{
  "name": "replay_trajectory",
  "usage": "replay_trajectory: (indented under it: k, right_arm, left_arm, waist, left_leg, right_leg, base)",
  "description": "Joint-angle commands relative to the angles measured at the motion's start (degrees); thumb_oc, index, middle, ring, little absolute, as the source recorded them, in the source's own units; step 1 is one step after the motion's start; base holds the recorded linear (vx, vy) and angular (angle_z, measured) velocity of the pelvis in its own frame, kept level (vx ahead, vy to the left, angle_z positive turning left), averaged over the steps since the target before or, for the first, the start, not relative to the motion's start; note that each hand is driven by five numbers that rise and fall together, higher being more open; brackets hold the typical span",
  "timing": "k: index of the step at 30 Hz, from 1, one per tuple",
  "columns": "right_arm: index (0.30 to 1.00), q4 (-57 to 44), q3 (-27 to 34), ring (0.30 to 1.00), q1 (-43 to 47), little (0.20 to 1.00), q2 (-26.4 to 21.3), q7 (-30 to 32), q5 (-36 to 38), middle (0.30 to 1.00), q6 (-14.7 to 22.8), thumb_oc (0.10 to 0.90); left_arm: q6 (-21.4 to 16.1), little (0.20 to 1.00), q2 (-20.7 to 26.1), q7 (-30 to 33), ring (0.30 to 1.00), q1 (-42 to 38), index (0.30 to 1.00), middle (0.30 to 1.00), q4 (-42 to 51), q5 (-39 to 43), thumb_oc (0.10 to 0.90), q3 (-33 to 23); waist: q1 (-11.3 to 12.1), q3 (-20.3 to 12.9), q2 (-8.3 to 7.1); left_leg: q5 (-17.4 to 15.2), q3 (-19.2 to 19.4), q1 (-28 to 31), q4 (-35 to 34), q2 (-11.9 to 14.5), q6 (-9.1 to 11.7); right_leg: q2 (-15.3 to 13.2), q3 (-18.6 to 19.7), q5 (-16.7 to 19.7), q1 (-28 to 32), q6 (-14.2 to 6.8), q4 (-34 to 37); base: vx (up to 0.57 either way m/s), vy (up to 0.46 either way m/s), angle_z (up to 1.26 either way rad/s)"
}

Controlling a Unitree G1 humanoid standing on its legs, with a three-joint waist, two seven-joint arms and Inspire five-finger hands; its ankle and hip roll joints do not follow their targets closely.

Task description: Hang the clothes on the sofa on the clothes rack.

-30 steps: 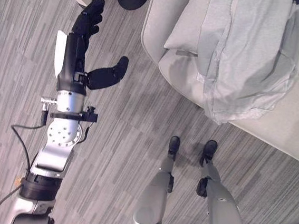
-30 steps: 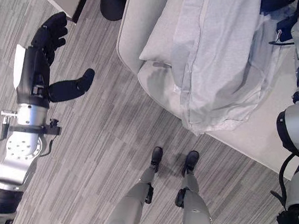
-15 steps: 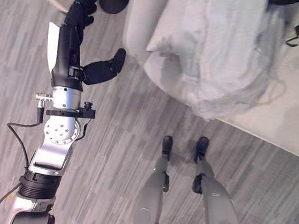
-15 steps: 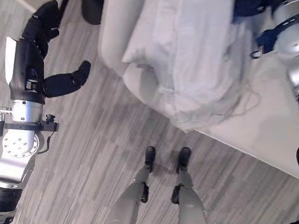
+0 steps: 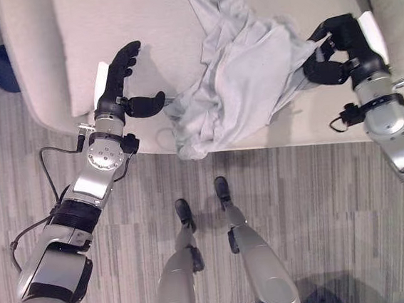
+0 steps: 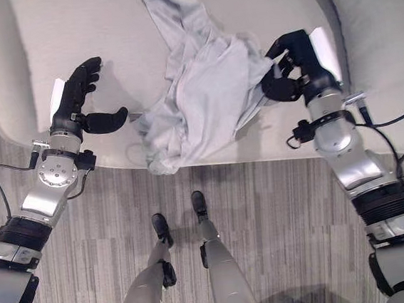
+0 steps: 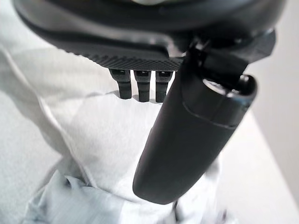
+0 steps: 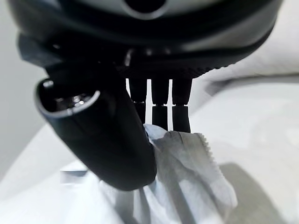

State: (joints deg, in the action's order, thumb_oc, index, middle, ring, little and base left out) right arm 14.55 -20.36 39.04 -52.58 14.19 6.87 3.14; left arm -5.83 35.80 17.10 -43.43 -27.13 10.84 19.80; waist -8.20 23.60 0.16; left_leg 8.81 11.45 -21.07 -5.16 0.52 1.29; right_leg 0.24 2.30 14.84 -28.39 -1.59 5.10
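A pale beige sofa (image 5: 175, 25) stands on grey wood-grain plank flooring (image 5: 322, 211), its wide seat cushion carrying a crumpled light grey garment (image 5: 238, 83). The cloth lies spread across the middle of the seat, one end trailing up toward the backrest, the other bunched at the front edge and drooping just over it. A thicker armrest cushion (image 6: 376, 27) rises at one end.

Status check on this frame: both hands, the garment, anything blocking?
Right hand pinching edge of pale garment. Left hand open beside it, not touching. Garment crumpled on sofa seat, corner hanging over front edge. No obstruction seen.
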Motion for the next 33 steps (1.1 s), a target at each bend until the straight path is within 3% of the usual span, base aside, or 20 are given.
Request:
replay_trajectory:
  k: [1, 2, 6, 13, 16, 17, 19, 22, 27, 33]
  right_arm:
    - [0.3, -5.28, 1.06, 0.3, 5.83, 0.3, 2.16, 1.03, -3.43, 0.3, 4.24, 0.4]
    - [0.3, -5.31, 1.15, 0.3, 5.81, 0.3, 2.19, 1.03, -3.45, 0.3, 4.21, 0.4]
    - [0.3, -4.73, -2.7, 0.3, 4.74, 0.3, 9.86, 1.66, -5.32, 0.3, 3.3, 0.4]
    - [0.3, -1.0, -3.85, 0.3, 3.27, 0.3, 13.85, 4.02, -10.46, 0.3, -0.08, 0.4]
    - [0.3, -0.21, -2.42, 0.3, 1.07, 0.3, 13.8, 4.83, -13.35, 0.3, -1.2, 0.4]
    - [0.3, 0.25, 0.17, 0.3, -1.99, 0.3, 13.28, 6.23, -15.47, 0.3, -1.8, 0.4]
    - [0.3, 0.33, 1.16, 0.3, -3.44, 0.3, 13.17, 6.52, -16.24, 0.3, -1.99, 0.4]
    - [0.3, 0.25, 6.99, 0.3, -12.63, 0.3, 13.17, 6.87, -17.94, 0.3, -2.09, 0.4]
    - [0.3, 0.43, 11.09, 0.3, -20.85, 0.3, 14.98, 8.03, -18.1, 0.3, -1.84, 0.4]
    - [0.3, 0.77, 12.0, 0.3, -22.44, 0.3, 15.97, 9.16, -17.67, 0.3, -1.74, 0.4]
  left_arm:
    - [-2.47, 0.9, 2.55, 1.84, 0.9, -9.22, 0.9, 0.9, -2.85, -2.96, 0.8, 2.3]
    - [-2.57, 0.9, 2.56, 1.84, 0.9, -9.44, 0.9, 0.9, -3.07, -2.92, 0.8, 2.44]
    - [-1.89, 0.9, -2.31, 2.14, 0.9, -16.63, 0.9, 0.9, -10.6, 3.2, 0.8, 5.67]
    - [-1.83, 0.9, -11.25, 0.41, 0.9, -14.86, 0.9, 0.9, -7.53, 9.27, 0.8, 9.4]
    - [-2.83, 0.9, -13.29, 0.34, 0.9, -11.47, 0.9, 0.9, -0.66, 11.58, 0.8, 9.27]
    - [-3.83, 0.9, -13.87, -1.0, 0.9, -8.3, 0.9, 0.9, 5.95, 13.59, 0.8, 9.3]
    - [-3.83, 0.9, -13.95, -1.31, 0.9, -7.32, 0.9, 0.9, 7.98, 14.14, 0.8, 9.35]
    - [-3.65, 0.9, -15.97, -4.06, 0.9, -4.27, 0.9, 0.9, 13.1, 16.05, 0.8, 10.39]
    - [-2.5, 0.9, -18.31, -6.66, 0.9, -3.67, 0.9, 0.9, 14.48, 15.77, 0.8, 13.97]
    - [-1.14, 0.9, -19.28, -7.87, 0.9, -3.09, 0.9, 0.9, 11.65, 12.41, 0.8, 16.21]
  waist:
    - [1.36, -2.8, -1.84]
    - [1.39, -2.77, -1.89]
    - [-0.46, -1.89, -0.74]
    - [-0.96, -1.06, 1.06]
    - [-0.7, -1.07, 1.93]
    - [-0.64, -0.97, 2.75]
    - [-0.57, -1.14, 2.93]
    - [-1.32, -1.36, 4.02]
    - [-2.89, -1.0, 5.3]
    - [-4.02, -0.35, 6.17]
  left_leg:
    - [-4.33, -1.31, 2.81, 0.16, 2.65, 4.35]
    - [-4.32, -1.31, 2.79, 0.16, 2.65, 4.36]
    - [-4.17, -0.88, 2.88, 0.16, 2.76, 4.2]
    - [-4.2, -0.97, 3.26, 0.16, 2.41, 3.84]
    - [-4.33, -0.96, 3.7, 0.16, 2.17, 3.68]
    - [-4.77, -0.97, 4.39, 0.16, 1.98, 3.55]
    - [-4.6, -0.96, 4.32, 0.16, 1.89, 3.51]
    - [-4.89, -1.02, 5.1, 0.16, 1.75, 3.52]
    - [-5.23, -0.62, 5.97, 0.16, 1.83, 3.58]
    - [-5.46, 0.4, 6.32, 0.16, 2.01, 3.48]
  right_leg:
    - [-6.45, -1.33, -6.65, 6.76, -7.61, -0.1]
    - [-6.45, -1.33, -6.65, 6.74, -7.6, -0.1]
    - [-5.98, -0.59, -6.31, 6.18, -7.46, -0.1]
    - [-6.08, -0.33, -6.33, 6.38, -7.38, -0.1]
    - [-6.07, -0.4, -6.5, 6.88, -7.42, -0.1]
    - [-6.11, -0.48, -6.94, 7.64, -7.5, -0.1]
    - [-6.16, -0.48, -6.78, 7.6, -7.44, -0.1]
    - [-6.27, -0.98, -7.28, 8.66, -7.44, -0.1]
    - [-6.47, -1.21, -7.53, 9.39, -7.56, -0.1]
    - [-6.57, -0.61, -7.48, 9.19, -7.79, -0.1]
  base:
    - [-0.02, -0.037, -0.32]
    - [-0.02, -0.041, -0.12]
    - [-0.01, -0.053, -0.03]
    - [0.0, -0.013, 0.0]
    - [0.02, -0.006, 0.0]
    - [0.0, 0.0, 0.0]
    - [0.01, -0.01, 0.07]
    - [0.01, -0.028, 0.01]
    - [0.0, -0.003, -0.01]
    - [-0.01, 0.002, -0.06]
